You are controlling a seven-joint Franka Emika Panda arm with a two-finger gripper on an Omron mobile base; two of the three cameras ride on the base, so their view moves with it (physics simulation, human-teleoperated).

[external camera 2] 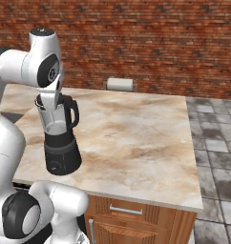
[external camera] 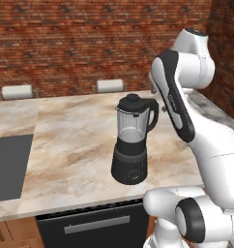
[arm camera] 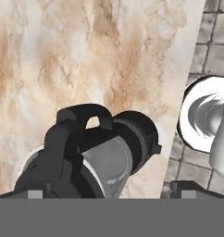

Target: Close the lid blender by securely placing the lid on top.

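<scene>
Up above the blender (external camera: 133, 140), the claw (arm camera: 109, 193) hangs with its jaws spread wide, holding nothing, its dark tips low in the hand view. Below it the black lid (external camera: 133, 101) sits on the clear jar. That blender stands near the marble counter's (external camera 2: 136, 138) front edge.
</scene>
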